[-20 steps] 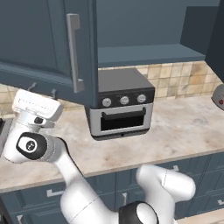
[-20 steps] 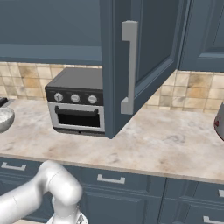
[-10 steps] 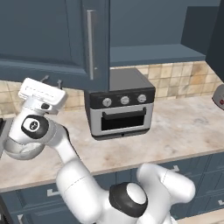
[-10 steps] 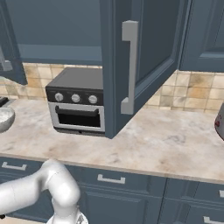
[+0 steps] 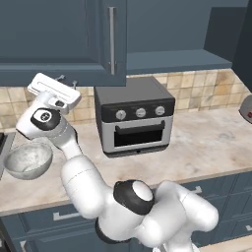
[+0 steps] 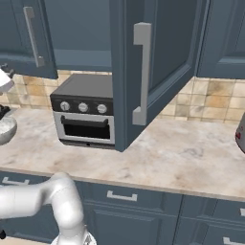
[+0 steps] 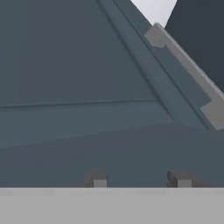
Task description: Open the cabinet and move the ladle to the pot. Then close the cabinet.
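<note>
Left base view: the gripper (image 5: 66,80) is raised just under the bottom edge of the cabinet's left door (image 5: 54,34), well left of that door's handle (image 5: 112,39). That door looks almost shut, seen nearly face-on. A bowl-shaped pot (image 5: 27,160) sits on the table (image 5: 206,142) at far left, below the hand, and I can make out no ladle in it. An oven (image 5: 135,120) stands on the table beside it. To the right of the door the cabinet (image 5: 172,29) is open and dark inside, and what I can see of it shows no ladle.

Right base view: the right door (image 6: 158,57) stands swung wide toward the camera, its handle (image 6: 141,72) facing us. The left door (image 6: 26,33) is at far left. The pot's rim (image 6: 5,129) shows at the left edge.

Hand view: the camera looks closely at the left door's panel, with its handle (image 7: 188,70) running diagonally at upper right. The fingertips (image 7: 96,178) stand apart with nothing visible between them; whether the jaws are closing I cannot tell.

My judgement: opening is done. Whether the ladle reached the pot cannot be confirmed here. Closing seems under way, with the right door certainly left to shut.
</note>
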Controlling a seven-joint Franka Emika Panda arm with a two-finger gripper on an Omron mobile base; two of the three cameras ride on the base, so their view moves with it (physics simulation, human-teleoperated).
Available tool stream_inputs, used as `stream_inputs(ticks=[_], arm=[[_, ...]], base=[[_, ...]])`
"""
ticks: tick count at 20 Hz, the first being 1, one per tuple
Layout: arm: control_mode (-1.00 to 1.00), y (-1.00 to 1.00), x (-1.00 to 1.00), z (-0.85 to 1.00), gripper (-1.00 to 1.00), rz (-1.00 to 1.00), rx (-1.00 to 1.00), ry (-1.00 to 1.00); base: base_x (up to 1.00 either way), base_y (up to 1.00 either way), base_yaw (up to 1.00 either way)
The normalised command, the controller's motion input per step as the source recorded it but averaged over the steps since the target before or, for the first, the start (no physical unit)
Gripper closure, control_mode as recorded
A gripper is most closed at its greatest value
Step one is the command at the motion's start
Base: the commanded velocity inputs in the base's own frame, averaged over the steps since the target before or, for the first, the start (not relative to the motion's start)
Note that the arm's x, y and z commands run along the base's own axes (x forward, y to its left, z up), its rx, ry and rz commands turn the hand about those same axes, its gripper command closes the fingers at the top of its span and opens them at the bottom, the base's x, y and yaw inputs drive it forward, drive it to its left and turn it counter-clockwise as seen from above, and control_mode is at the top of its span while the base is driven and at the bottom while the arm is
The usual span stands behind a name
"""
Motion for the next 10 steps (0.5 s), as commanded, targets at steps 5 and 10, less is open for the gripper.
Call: stream_inputs(ticks=[5,10], arm=[[-1.0,-0.45,0.82,0.19,-1.0,0.16,0.21,0.01],[-1.0,-0.4,0.71,0.18,-1.0,0.16,0.17,0.0]], base=[[0.0,0.0,0.0],[0.0,0.0,0.0]])
